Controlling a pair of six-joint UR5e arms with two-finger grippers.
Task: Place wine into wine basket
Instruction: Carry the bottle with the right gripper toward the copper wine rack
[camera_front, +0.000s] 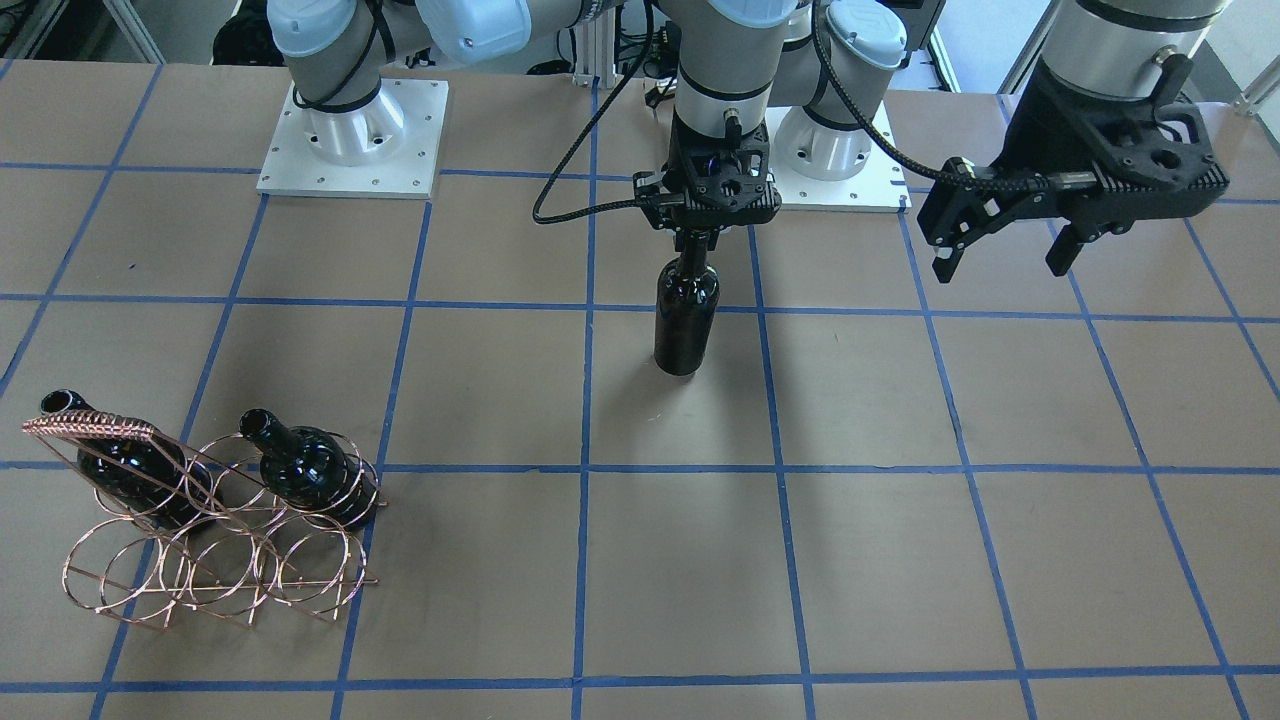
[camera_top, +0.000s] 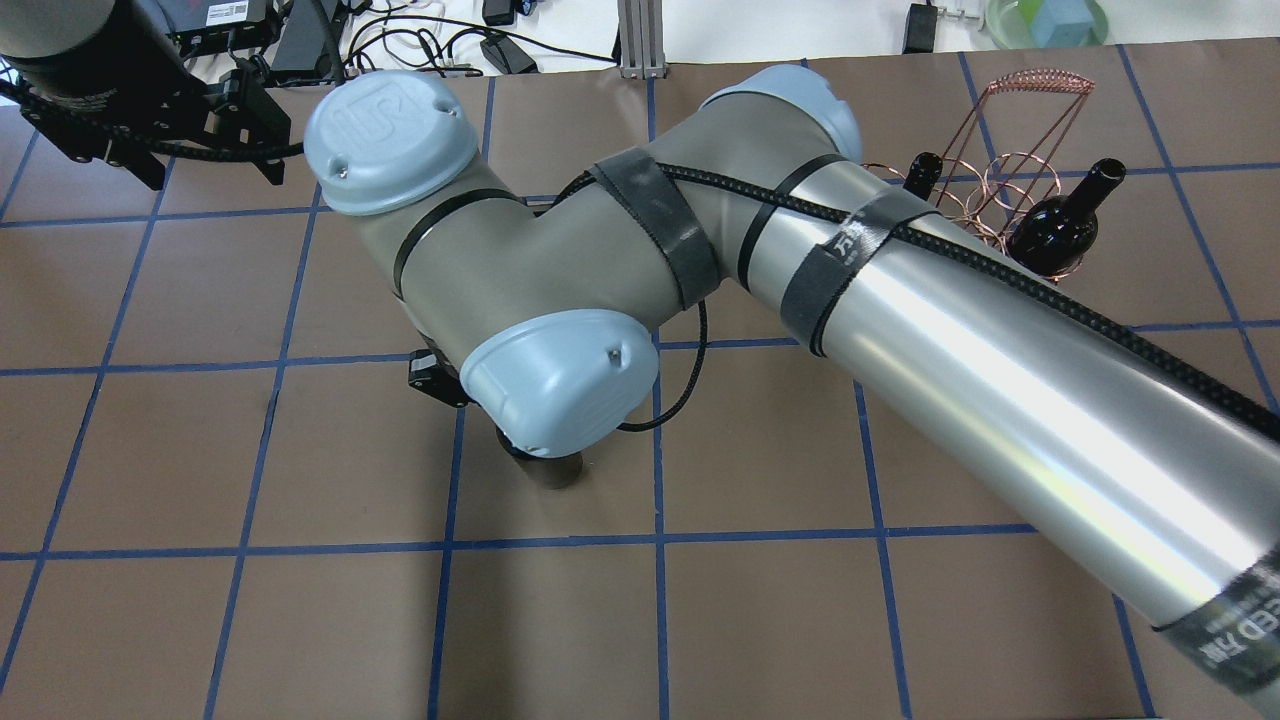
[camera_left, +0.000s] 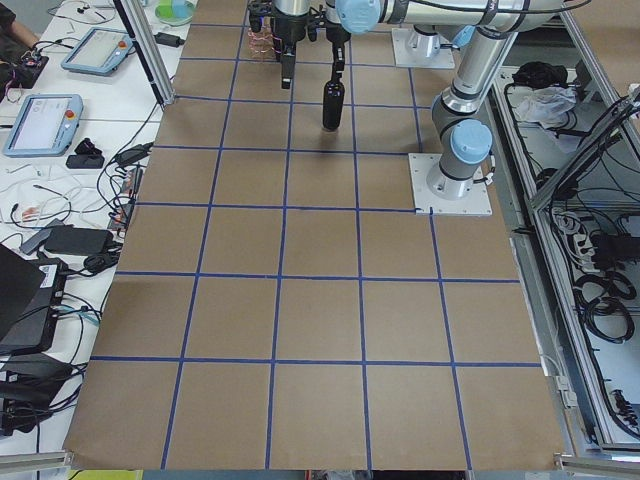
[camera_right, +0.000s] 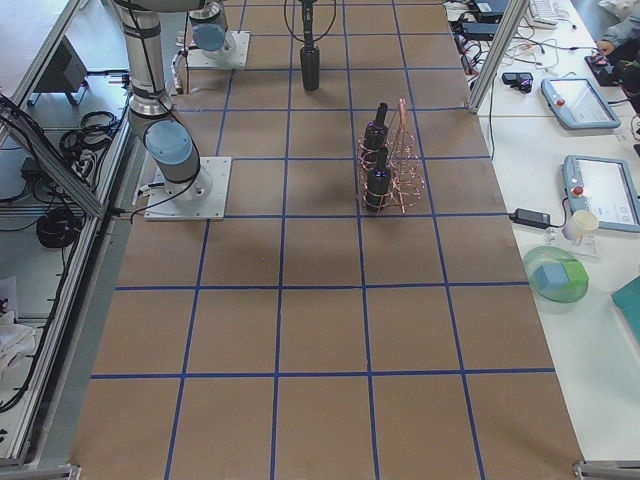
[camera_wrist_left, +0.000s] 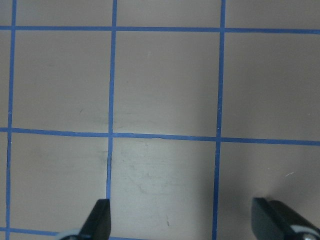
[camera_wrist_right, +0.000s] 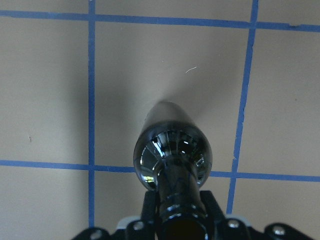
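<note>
A glossy dark wine bottle (camera_front: 686, 320) stands upright near the table's middle, close to the robot's bases. My right gripper (camera_front: 700, 245) is shut on its neck from above; the right wrist view shows the bottle (camera_wrist_right: 172, 150) hanging straight below the fingers (camera_wrist_right: 150, 210). I cannot tell whether its base touches the table. The copper wire wine basket (camera_front: 200, 560) stands far off on my right side and holds two other bottles (camera_front: 130, 465) (camera_front: 305, 470) in its upper rings. My left gripper (camera_front: 1000, 265) is open and empty, held above the table on my left; its fingertips (camera_wrist_left: 100, 217) show over bare paper.
The table is brown paper with a blue tape grid (camera_front: 585, 470). Two white arm base plates (camera_front: 350, 140) sit at the robot's edge. My right arm's long link (camera_top: 1000, 390) hides much of the overhead view. The basket (camera_top: 1010, 130) shows at its far right.
</note>
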